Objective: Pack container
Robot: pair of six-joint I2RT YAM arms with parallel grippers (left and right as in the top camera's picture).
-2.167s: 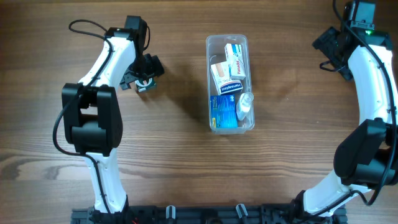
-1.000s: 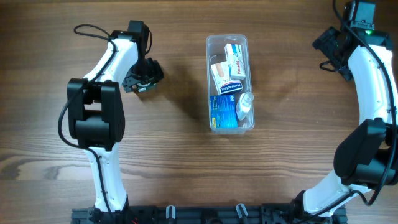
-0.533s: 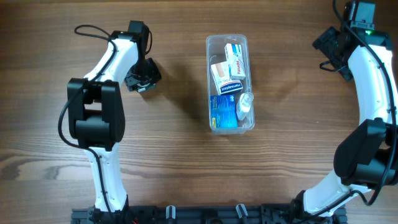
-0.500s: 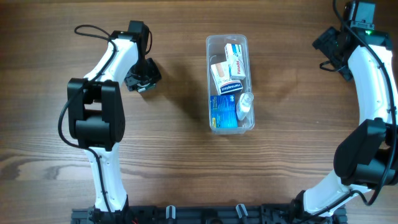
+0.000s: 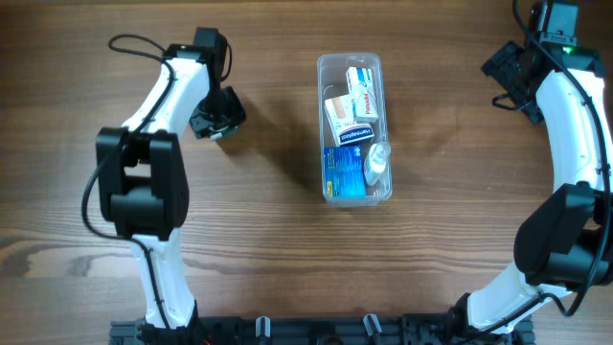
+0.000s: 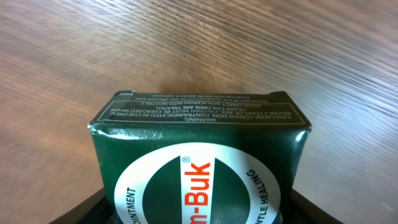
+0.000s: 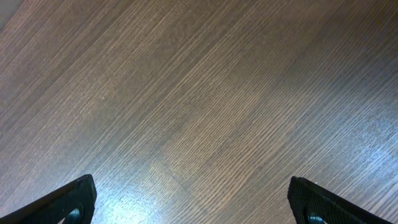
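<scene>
The clear container stands lengthwise at the table's middle. It holds white boxes, a blue box and a small white bottle. My left gripper is well to its left, shut on a dark green "Zam-Buk" ointment box. That box fills the left wrist view, with bare wood beyond it. In the overhead view the box is mostly hidden under the gripper. My right gripper is at the far right back, open and empty, with only table wood between its fingers.
The wooden table stretches around the container. A black rail runs along the front edge. The left arm's cable loops at the back left.
My left gripper has shifted slightly left and back with the green box in it, and its arm has swung a little. The right arm and the container have not moved.
</scene>
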